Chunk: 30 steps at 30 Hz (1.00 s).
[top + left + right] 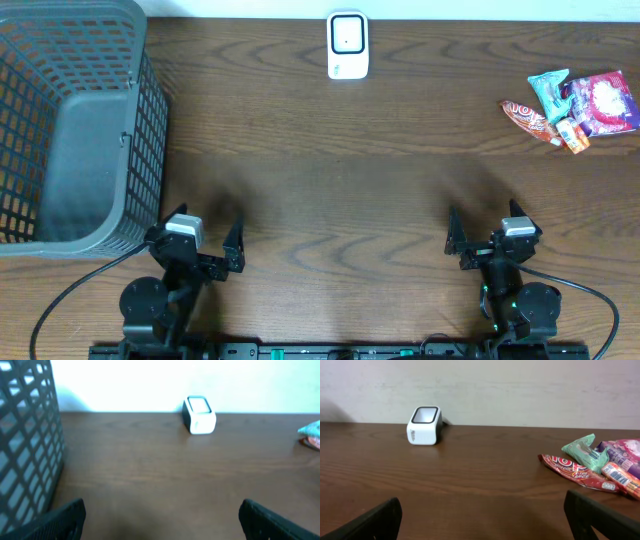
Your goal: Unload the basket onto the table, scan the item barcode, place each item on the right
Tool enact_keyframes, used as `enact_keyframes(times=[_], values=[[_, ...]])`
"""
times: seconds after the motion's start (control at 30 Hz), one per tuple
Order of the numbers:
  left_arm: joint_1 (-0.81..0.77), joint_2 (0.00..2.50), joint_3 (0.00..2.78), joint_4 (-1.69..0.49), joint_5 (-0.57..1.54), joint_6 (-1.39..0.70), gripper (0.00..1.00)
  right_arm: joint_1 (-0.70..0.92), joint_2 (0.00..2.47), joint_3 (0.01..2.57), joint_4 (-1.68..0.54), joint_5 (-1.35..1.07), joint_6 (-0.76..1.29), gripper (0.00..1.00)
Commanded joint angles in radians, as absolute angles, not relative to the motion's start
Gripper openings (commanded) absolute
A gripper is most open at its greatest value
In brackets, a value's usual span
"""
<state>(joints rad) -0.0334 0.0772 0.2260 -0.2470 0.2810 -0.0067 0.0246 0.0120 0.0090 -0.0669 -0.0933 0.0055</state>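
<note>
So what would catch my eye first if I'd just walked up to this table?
Probably the bright heap of snack packets near the far right corner, vivid against the dark wood. Next comes the big grey mesh basket on the left side, then the small white scanner at the middle of the far edge. At the near edge, the left arm and right arm sit with jaws wide open, holding nothing.

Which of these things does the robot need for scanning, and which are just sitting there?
For the job:
white scanner
snack packets, the things to scan
left claw and right claw, both open

Just sitting there:
grey basket, probably not needed for scanning
</note>
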Motion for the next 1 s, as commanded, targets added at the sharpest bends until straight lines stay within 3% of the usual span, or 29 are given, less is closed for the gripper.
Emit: enact_keyframes(times=[0.0, 0.43, 0.97], values=[[-0.027, 0.039, 0.178, -0.167, 0.303, -0.028, 0.98, 0.033, 0.006, 0.006, -0.07, -0.088, -0.009, 0.99], [-0.027, 0.002, 0.003, 0.174, 0.216, -0.106, 0.98, 0.033, 0.006, 0.006, -0.07, -0.088, -0.009, 0.99], [-0.029, 0.002, 0.004, -0.054, 0.139, 0.017, 0.98, 0.033, 0.006, 0.006, -0.07, -0.088, -0.009, 0.99]])
